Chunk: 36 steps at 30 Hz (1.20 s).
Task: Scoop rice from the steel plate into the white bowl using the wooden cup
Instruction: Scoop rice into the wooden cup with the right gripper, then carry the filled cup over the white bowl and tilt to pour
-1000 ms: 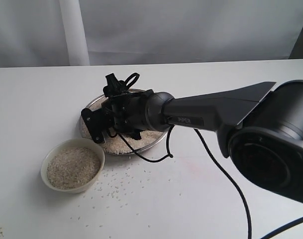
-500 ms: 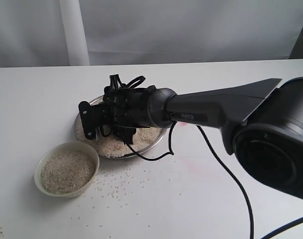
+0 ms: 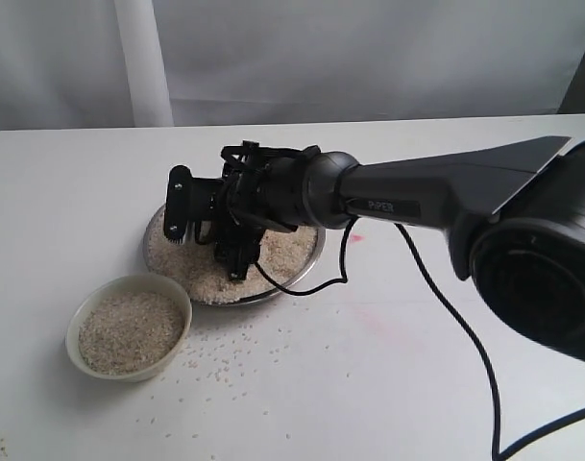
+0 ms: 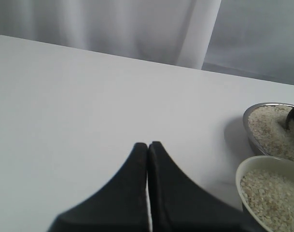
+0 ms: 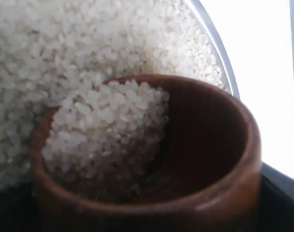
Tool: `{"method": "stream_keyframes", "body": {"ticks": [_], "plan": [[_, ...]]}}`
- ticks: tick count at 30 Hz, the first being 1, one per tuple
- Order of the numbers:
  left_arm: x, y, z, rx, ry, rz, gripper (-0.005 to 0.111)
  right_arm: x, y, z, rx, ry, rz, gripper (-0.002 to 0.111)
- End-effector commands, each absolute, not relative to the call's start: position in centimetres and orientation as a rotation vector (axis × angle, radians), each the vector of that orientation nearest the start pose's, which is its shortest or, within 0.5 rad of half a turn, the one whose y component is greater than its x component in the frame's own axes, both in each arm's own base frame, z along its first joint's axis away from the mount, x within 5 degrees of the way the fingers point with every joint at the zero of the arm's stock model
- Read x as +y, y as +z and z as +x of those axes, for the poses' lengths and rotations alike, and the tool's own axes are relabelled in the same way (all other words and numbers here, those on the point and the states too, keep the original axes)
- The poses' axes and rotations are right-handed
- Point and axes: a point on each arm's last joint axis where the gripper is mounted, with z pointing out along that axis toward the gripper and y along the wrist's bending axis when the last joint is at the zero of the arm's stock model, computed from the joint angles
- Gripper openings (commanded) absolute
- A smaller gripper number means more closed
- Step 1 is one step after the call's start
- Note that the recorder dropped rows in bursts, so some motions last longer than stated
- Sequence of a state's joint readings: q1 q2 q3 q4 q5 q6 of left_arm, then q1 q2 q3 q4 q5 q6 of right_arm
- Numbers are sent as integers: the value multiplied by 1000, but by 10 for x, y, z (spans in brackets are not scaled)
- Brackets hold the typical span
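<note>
Right pincer (image 3: 234, 261) is still over the steel plate (image 3: 306, 259), clamping the wooden cup (image 5: 185, 159), part full, mouth dug into the rice (image 5: 108, 121); scoop step, next needs a level lift across to the bowl; left pincer (image 4: 147, 159) closed, empty.

Your right arm (image 3: 436, 197) reaches across the worktop (image 3: 71, 173), its jaws down over the steel plate (image 3: 273, 291), low above the rice (image 3: 287, 250) in it. The white bowl (image 3: 138, 369), filled with grains, sits just beside the plate, front-left of it; stray grains lie scattered in front too.
</note>
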State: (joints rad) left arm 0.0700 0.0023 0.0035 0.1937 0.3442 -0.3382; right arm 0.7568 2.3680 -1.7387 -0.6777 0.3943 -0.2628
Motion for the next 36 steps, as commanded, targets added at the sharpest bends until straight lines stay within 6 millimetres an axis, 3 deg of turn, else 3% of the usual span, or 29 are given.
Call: {"method": "stream_keyframes", "body": {"ticks": [1,7,17,24,36], "plan": [[10,183,53,1797,-1,-248,0,332,121,390,1812,-262,-1611,0],[10,183,53,1797,-1,-248,0,328,125,394,1966,-75,-1413,0],[10,183,53,1797,-1,-248,0,316,160,395,2018,60,-1217,0],[10,183,53,1797,-1,-248,0,304,169,384,2024,66,-1211,0],[10,183,53,1797,-1,-248,0,306,184,374,2004,45,-1272,0]]}}
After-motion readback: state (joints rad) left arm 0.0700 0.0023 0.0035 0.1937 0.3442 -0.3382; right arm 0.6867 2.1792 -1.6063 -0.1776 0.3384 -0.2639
